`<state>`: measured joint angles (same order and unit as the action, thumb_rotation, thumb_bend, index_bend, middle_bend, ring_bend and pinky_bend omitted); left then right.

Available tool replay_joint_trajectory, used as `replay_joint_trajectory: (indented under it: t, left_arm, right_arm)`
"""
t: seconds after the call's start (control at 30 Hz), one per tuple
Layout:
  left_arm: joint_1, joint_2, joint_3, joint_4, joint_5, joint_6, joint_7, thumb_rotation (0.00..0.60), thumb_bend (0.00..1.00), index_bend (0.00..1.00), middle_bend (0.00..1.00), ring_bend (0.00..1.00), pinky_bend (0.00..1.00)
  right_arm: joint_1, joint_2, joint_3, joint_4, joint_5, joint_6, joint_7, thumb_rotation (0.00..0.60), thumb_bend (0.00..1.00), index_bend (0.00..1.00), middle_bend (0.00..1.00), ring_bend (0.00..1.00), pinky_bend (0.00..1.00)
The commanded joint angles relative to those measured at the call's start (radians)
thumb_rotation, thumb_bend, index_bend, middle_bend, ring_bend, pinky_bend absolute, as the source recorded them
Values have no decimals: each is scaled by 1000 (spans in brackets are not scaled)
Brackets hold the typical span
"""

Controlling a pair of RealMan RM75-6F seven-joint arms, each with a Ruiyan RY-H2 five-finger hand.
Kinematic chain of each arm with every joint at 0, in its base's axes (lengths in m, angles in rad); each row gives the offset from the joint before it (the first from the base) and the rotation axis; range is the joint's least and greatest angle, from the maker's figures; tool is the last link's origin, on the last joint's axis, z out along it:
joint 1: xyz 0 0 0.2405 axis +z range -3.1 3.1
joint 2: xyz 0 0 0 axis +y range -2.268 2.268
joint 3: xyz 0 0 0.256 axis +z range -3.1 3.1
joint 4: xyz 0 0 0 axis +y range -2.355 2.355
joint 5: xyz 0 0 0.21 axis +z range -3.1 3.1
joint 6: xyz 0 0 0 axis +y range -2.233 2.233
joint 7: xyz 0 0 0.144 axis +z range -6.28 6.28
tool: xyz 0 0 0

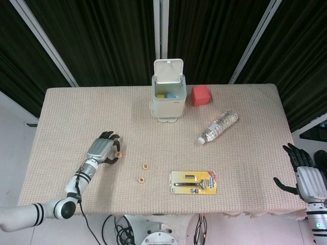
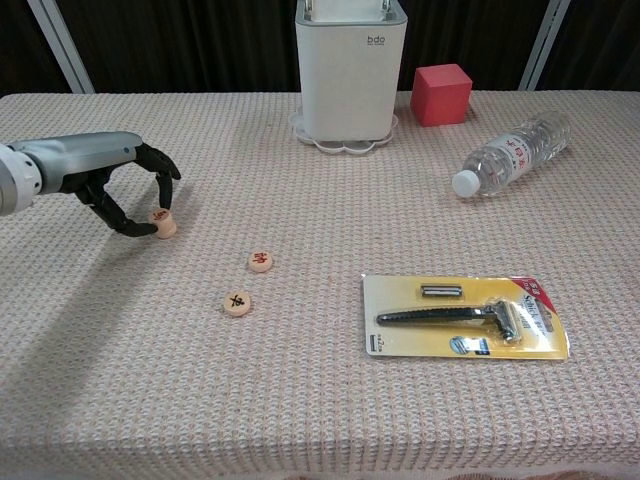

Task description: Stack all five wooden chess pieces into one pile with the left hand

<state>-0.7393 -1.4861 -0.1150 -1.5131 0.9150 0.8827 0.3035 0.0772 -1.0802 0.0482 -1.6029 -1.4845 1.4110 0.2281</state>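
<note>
A short stack of wooden chess pieces point(image 2: 164, 224) stands at the table's left; in the head view the stack point(image 1: 118, 154) shows just right of my left hand point(image 1: 103, 149). My left hand point(image 2: 125, 185) arches over it, thumb and a finger pinching the top piece, which sits on the stack. Two loose pieces lie to the right: one point(image 2: 260, 260) nearer the stack, the other point(image 2: 237, 302) closer to the front edge. My right hand point(image 1: 306, 178) hangs open off the table's right edge, holding nothing.
A packaged razor point(image 2: 465, 317) lies front centre-right. A plastic bottle point(image 2: 510, 153) lies on its side at the right. A white bin point(image 2: 349, 68) and a red cube point(image 2: 442, 94) stand at the back. The table point(image 2: 330, 420) has a woven beige cover.
</note>
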Motion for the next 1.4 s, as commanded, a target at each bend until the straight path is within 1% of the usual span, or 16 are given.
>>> replay_joint_trajectory:
  t: [0.03,0.17,0.3,0.57,0.8,1.4]
  left_arm:
    - [0,3,-1,-2,0,-1,-1,600,309,475,146,0,0]
    - [0,9,-2,-10,1,-1,-3,600,309,402,146,0,0]
    - [1,17,0,-20,3,-2,-2,600,309,369,146,0,0]
    - [3,29,2,-47,18,4,-4,600,309,359,140,0,0]
    - [-13,52,14,-65,3,-42,5,600,309,340,105,0,0]
    - [-9,42,22,-59,-5,-25,1,600,308,380,106,0,0]
  right_arm:
    - [0,0,0,0,1,-1,-1,600,172,0,0,0,0]
    - [0,0,0,0,2,-1,-1,600,172,0,0,0,0]
    - [1,1,1,-1,2,0,0,600,173,0,0,0,0]
    - [0,0,1,1,2,1,0,600,174,0,0,0,0]
    - [-1,1,0,1,3,1,4,600,173,0,0,0,0]
    - [-2,1,-3,1,3,-1,1,600,174,0,0,0,0]
